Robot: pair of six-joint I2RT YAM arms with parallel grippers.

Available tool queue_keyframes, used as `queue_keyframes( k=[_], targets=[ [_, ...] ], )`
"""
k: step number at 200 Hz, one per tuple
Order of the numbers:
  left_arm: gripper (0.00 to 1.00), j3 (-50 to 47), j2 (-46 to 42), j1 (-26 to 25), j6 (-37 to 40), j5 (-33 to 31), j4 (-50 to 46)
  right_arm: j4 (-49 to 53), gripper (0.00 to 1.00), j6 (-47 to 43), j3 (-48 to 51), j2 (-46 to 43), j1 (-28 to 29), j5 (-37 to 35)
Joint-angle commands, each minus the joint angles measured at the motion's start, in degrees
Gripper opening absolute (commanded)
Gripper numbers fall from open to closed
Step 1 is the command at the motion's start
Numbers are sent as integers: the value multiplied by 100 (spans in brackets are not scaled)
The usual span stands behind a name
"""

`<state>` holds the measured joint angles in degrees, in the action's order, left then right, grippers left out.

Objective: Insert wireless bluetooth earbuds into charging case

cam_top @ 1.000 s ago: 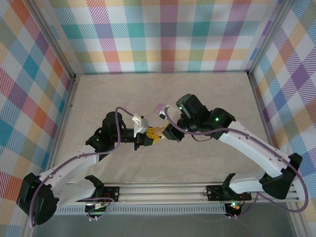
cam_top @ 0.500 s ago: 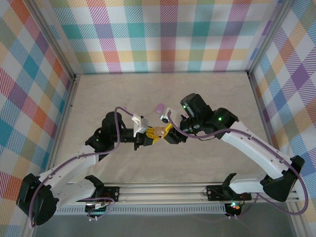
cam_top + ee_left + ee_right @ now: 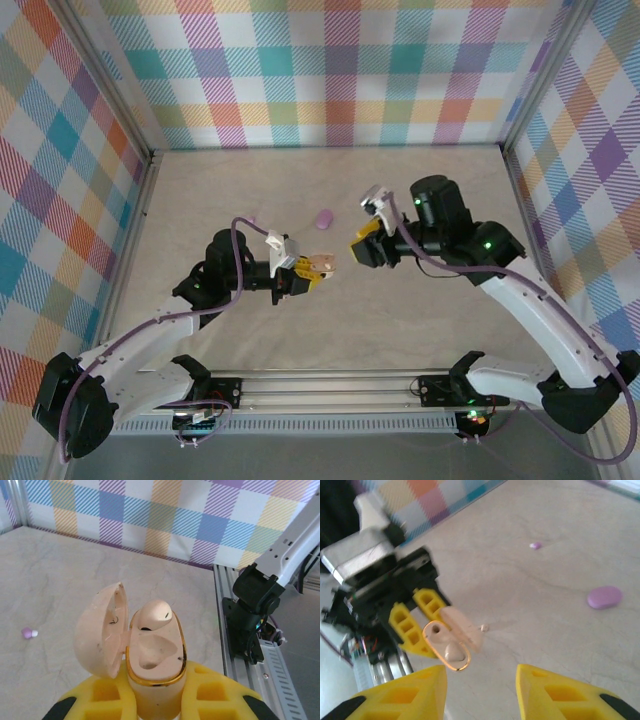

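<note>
My left gripper is shut on the cream charging case, holding it upright above the table with its lid swung open to the left. One cream-white earbud sits in the case's far socket; the near socket is bare. From the right wrist, the case shows the same earbud inside. My right gripper is open, nothing between its fingers, and stands a short way right of the case. A second cream earbud lies on the table beside the case. A purple earbud lies farther off.
A closed purple case lies on the table behind the two grippers, also seen from the right wrist as a purple case. The purple earbud rests on open tabletop to the left. Plaid walls surround the table; the rail runs along the near edge.
My right gripper opened and drew back to the right and away from the case, leaving a cream earbud in it. The left gripper and case stayed put.
</note>
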<state>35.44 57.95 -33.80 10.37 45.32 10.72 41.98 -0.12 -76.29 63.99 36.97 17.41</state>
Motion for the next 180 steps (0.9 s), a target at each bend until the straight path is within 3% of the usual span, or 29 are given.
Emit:
queue_keyframes(
  k=[1, 30, 57, 99, 136, 180],
  targets=[
    [0, -178, -239, 91, -360, -267, 237, -446, 42, 1347, 511, -43, -370, -231],
    [0, -361, -619, 115, -578, -694, 53, -929, 40, 2566, 1283, 62, -588, -577],
    [0, -455, -1062, 128, -608, -1014, -372, -1176, 39, 3078, 1528, 691, -569, -332],
    [0, -673, -1843, 128, -718, -1420, -776, -2008, 40, 2735, 1520, 2072, -191, 127],
    [0, -666, -2399, 128, -694, -1601, -1306, -2009, 40, 2556, 706, 3541, 355, 254],
    [0, -583, -2981, 128, -660, -1806, -1863, -2310, 40, 2627, 110, 4615, 1087, 147]
  ],
)
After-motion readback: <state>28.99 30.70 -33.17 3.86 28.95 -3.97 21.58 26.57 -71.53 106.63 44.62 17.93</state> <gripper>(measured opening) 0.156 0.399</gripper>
